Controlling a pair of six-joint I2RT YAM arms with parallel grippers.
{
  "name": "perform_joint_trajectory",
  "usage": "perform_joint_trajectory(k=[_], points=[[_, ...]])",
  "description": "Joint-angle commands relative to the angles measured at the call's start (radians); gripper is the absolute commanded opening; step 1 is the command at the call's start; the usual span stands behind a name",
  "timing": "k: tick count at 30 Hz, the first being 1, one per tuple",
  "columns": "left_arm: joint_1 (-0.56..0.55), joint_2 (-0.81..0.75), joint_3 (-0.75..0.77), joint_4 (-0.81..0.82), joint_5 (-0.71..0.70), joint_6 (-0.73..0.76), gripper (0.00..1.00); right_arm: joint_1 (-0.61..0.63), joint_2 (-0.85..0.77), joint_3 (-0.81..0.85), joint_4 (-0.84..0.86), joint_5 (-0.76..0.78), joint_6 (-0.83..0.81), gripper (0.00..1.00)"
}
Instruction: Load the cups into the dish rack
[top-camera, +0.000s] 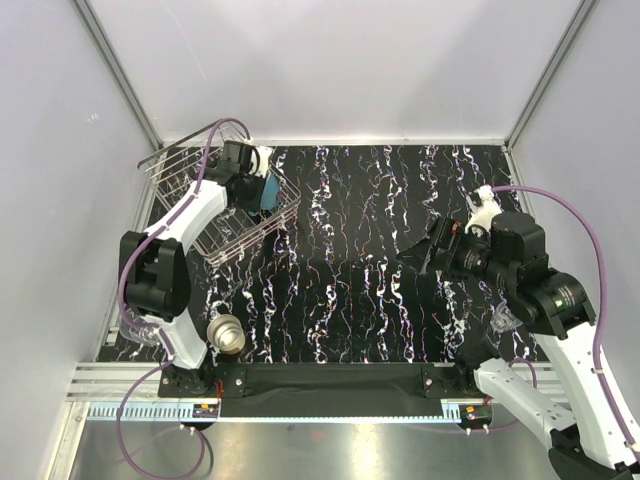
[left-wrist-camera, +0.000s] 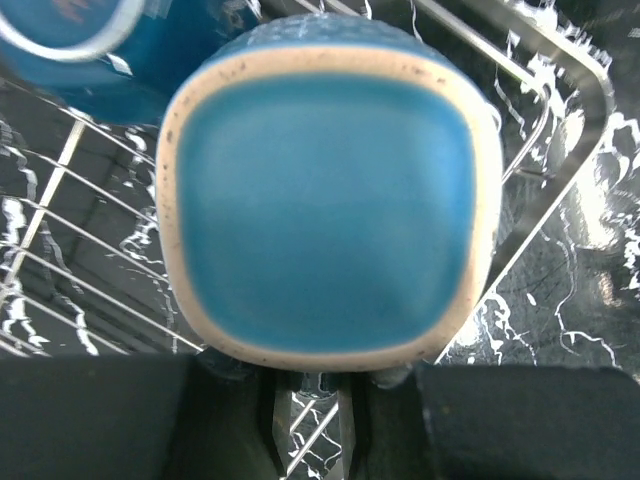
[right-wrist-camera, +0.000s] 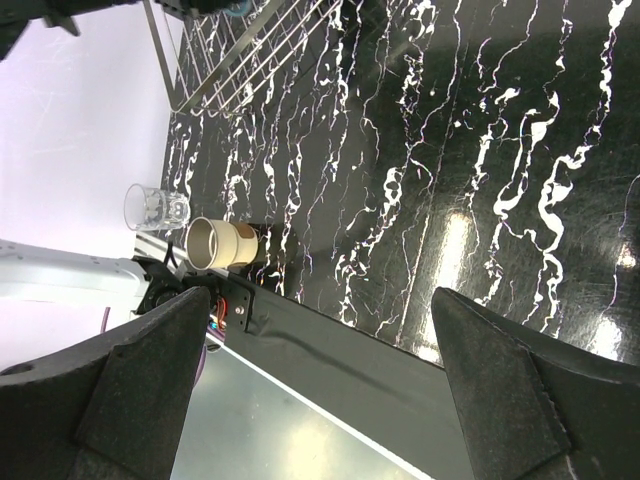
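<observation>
In the left wrist view the light blue cup (left-wrist-camera: 325, 210) sits so close to the lens that it is blurred, and whether its base or its mouth faces the camera cannot be told. At 11 o'clock the dark blue cup (left-wrist-camera: 60, 25) is blurred too and cut off by the top edge. The left gripper (left-wrist-camera: 305, 368) shows only as two dark blocks cut off at 6 o'clock, its pads hidden under the cup it clasps. The dish rack (left-wrist-camera: 570, 150) runs out of frame on several sides. From overhead only a sliver of the light blue cup peeks past the wrist, and at 8 o'clock the left arm (top-camera: 160, 270) covers part of the clear glass (top-camera: 135, 325). In the right wrist view the right gripper (right-wrist-camera: 320, 300), spread wide, is cut off along the bottom edge.
</observation>
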Motion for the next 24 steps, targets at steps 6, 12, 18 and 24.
perform_joint_trajectory(k=[6,12,18,24], points=[[0.004,0.030,0.025,0.055,0.038,0.000,0.00,0.007,-0.003,-0.004,0.037,-0.007,-0.009,1.00],[0.004,0.031,-0.018,0.089,0.044,-0.007,0.00,0.008,0.001,-0.023,0.055,-0.014,-0.003,0.99],[0.004,0.076,-0.010,0.072,0.059,-0.036,0.00,0.008,0.001,-0.028,0.062,-0.022,0.008,1.00],[0.004,0.105,0.014,0.021,0.047,-0.055,0.00,0.008,-0.003,-0.033,0.062,-0.013,0.016,1.00]])
